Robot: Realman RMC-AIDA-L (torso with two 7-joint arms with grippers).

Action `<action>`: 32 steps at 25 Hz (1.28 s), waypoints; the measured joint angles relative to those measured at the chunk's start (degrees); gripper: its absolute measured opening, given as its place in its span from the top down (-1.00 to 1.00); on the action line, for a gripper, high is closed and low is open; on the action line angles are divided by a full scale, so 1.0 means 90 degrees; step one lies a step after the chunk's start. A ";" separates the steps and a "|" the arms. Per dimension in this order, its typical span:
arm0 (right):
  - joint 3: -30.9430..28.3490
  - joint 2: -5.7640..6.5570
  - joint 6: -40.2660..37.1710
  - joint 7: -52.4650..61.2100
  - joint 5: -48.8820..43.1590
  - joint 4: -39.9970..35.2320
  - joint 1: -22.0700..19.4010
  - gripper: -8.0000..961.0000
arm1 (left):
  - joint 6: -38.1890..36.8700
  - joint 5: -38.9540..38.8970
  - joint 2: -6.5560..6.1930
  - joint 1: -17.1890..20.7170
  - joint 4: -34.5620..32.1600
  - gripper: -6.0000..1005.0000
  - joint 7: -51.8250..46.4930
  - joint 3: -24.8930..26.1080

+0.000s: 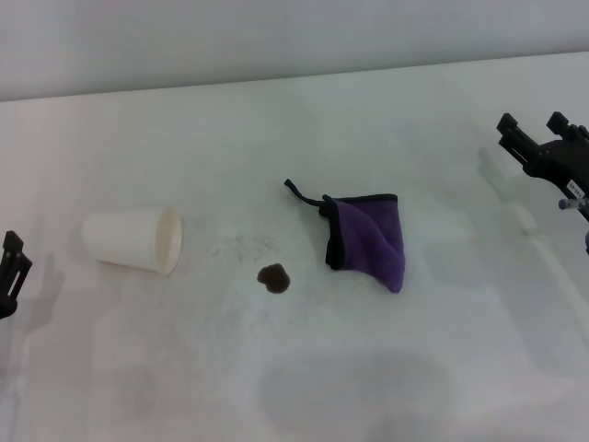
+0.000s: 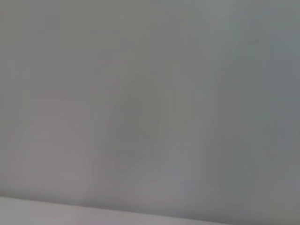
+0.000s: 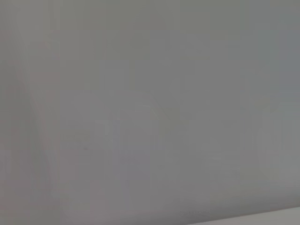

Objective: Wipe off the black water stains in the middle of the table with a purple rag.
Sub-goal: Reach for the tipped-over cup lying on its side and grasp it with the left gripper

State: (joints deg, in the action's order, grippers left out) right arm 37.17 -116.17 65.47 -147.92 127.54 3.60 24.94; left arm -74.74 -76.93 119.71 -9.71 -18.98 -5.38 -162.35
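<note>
The purple rag (image 1: pixel 370 236) lies folded on the white table (image 1: pixel 276 120), a little right of the middle, with its black loop (image 1: pixel 302 193) pointing to the far left. The black water stain (image 1: pixel 274 278), a small dark brown blot, sits just left of the rag and apart from it. My right gripper (image 1: pixel 531 124) is open and empty at the right edge, well to the right of the rag. My left gripper (image 1: pixel 11 262) shows only partly at the left edge, far from the stain. Both wrist views show only plain pale surface.
A white paper cup (image 1: pixel 135 239) lies on its side to the left of the stain, mouth towards it. Faint grey speckles (image 1: pixel 241 244) lie between the cup and the rag. The table's far edge (image 1: pixel 276 85) runs across the top.
</note>
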 joint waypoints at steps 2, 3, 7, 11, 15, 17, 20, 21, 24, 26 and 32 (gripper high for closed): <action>0.0000 0.0003 0.0011 0.0000 -0.0001 0.0000 -0.0005 -0.82 | 0.0045 -0.0002 -0.0001 0.0003 0.0000 -0.76 -0.0244 -0.0009; 0.0000 0.0005 0.0019 0.0000 -0.0001 0.0000 -0.0006 -0.82 | 0.0067 -0.0001 -0.0002 0.0004 0.0000 -0.76 -0.0331 -0.0009; 0.0000 0.0007 0.0031 0.0000 -0.0002 0.0003 -0.0025 -0.82 | 0.0175 -0.0006 -0.0027 0.0001 0.0095 -0.75 -0.0846 -0.0008; 0.0000 0.0008 0.0031 0.0016 -0.0007 0.0008 -0.0043 -0.82 | 0.0178 -0.0008 -0.0030 -0.0006 0.0153 -0.74 -0.0964 -0.0020; 0.0000 0.0008 0.0031 0.0058 -0.0013 0.0010 -0.0049 -0.82 | 0.0181 0.0056 -0.0030 -0.0017 0.0163 -0.74 -0.1107 -0.0046; 0.0000 0.0008 0.0033 0.0060 -0.0014 0.0010 -0.0049 -0.82 | 0.0181 0.0119 -0.0030 -0.0038 0.0161 -0.74 -0.1115 -0.0051; 0.0000 0.0008 0.0039 0.0061 -0.0013 0.0010 -0.0048 -0.82 | 0.0155 0.0296 -0.0034 -0.0082 0.0141 -0.73 -0.1087 -0.0055; 0.0000 0.0008 0.0042 0.0062 -0.0013 0.0010 -0.0047 -0.82 | 0.0139 0.0355 -0.0038 -0.0113 0.0136 -0.73 -0.1064 -0.0056; 0.0000 0.0008 0.0059 0.0063 -0.0013 0.0022 -0.0046 -0.82 | 0.0080 0.0493 -0.0062 -0.0231 0.0142 -0.73 -0.1009 -0.0057; 0.0000 0.0008 0.0088 0.0064 -0.0013 0.0052 -0.0046 -0.82 | -0.0042 0.0628 -0.0088 -0.0304 0.0173 -0.73 -0.0993 -0.0054; 0.0000 0.0008 0.0116 0.0067 -0.0011 0.0069 -0.0053 -0.83 | -0.0953 0.1026 -0.0165 -0.0407 0.0397 -0.73 -0.1197 0.0001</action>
State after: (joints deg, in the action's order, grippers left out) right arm 37.18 -116.10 66.52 -147.31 127.44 4.22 24.46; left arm -83.31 -67.70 118.23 -13.37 -15.41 -16.15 -162.35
